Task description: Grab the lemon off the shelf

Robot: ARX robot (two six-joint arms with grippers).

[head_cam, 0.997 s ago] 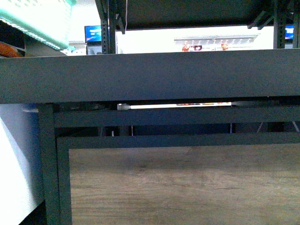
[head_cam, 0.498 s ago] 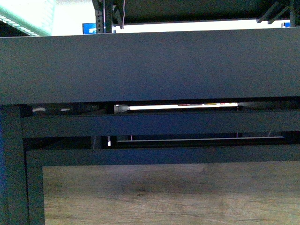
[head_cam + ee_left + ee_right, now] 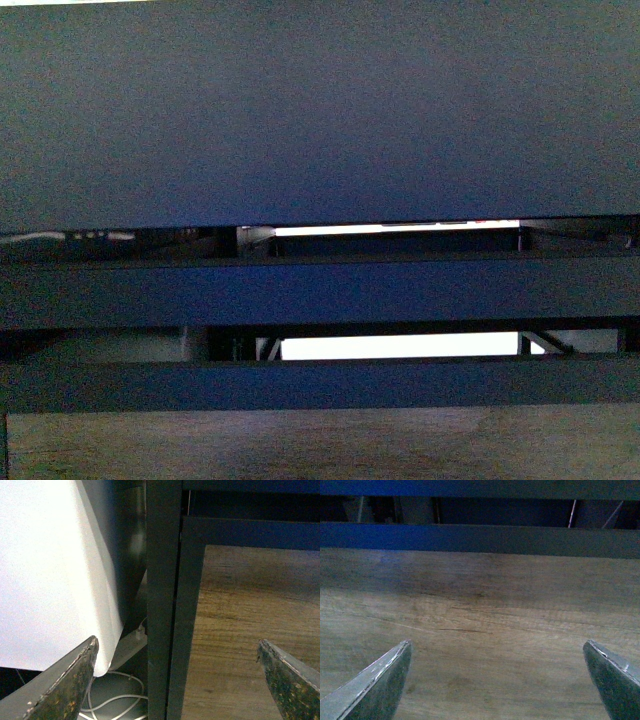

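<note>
Left gripper (image 3: 177, 642) and right gripper (image 3: 497, 642) spread wide, empty, facing the brown wood-grain lower panel (image 3: 485, 600). Beyond, the black metal-framed tiered shelf (image 3: 320, 110) now fills the upper frame, nearer than before. No lemon visible; approach judged incomplete.

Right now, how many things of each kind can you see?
Shelf: 1
Grippers: 2 (left gripper, right gripper), both open
White cable: 1
White panel: 1
Total: 5
</note>
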